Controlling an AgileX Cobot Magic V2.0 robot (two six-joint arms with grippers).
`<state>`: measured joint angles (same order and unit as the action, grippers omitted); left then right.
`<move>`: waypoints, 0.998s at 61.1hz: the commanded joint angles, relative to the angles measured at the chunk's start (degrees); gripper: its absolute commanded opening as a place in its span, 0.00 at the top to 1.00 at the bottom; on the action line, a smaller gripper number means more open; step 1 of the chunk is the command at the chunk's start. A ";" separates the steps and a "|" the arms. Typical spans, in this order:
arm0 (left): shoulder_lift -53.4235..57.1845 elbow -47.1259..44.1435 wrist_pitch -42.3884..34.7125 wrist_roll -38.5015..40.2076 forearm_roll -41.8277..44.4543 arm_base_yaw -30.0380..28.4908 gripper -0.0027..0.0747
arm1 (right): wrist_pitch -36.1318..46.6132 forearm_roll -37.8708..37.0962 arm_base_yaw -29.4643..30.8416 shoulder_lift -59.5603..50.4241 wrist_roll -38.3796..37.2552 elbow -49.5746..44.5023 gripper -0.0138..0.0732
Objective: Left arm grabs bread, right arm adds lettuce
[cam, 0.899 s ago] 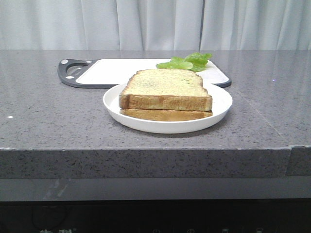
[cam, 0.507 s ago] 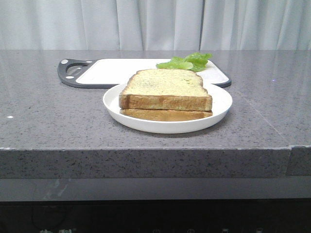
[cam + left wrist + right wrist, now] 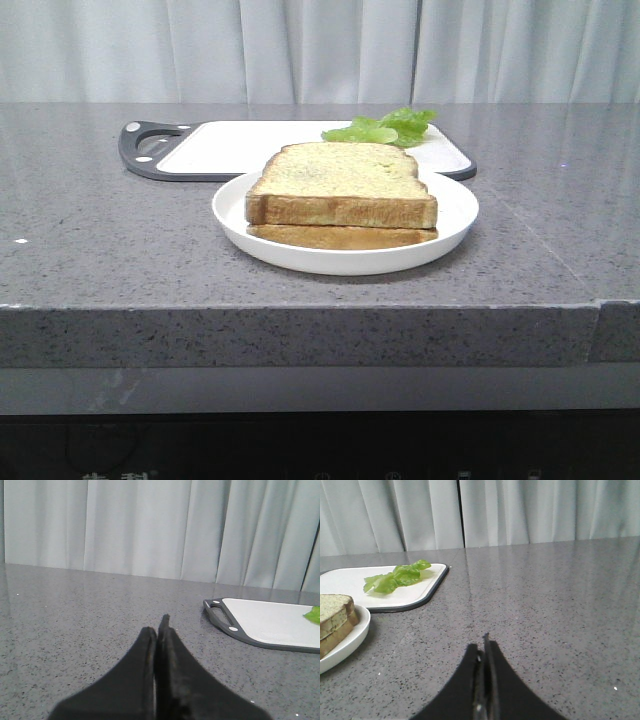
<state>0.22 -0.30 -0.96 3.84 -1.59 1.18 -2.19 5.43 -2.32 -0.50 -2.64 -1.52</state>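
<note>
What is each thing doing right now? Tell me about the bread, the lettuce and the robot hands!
Thick brown-crusted toast slice: lying flat on a thinner slice, untouched.
Round white plate: holding both slices.
Ruffled green lettuce: lying on the white cutting board.
Left gripper: fingers shut, empty.
Right gripper: fingers shut, empty.

Left gripper (image 3: pixel 159 625) closed, empty — right gripper (image 3: pixel 482 647) same, both low over counter.
</note>
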 commanded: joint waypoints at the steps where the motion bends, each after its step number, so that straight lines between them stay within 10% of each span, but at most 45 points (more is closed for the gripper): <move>1: 1.04 -0.24 -4.73 0.32 -0.43 0.38 0.99 | 4.61 -0.79 0.32 -1.28 0.36 0.13 0.98; 21: 0.78 6.86 -1.80 0.32 -6.86 0.38 0.99 | 2.83 -0.73 0.32 -1.28 0.36 5.69 0.98; 61: -27.02 44.32 34.31 -1.11 -3.00 0.38 0.99 | -22.41 -0.73 0.32 26.49 0.36 34.30 0.98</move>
<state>-23.55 41.77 34.22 2.82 -4.61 1.18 -27.97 5.43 -2.32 22.48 -2.52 30.60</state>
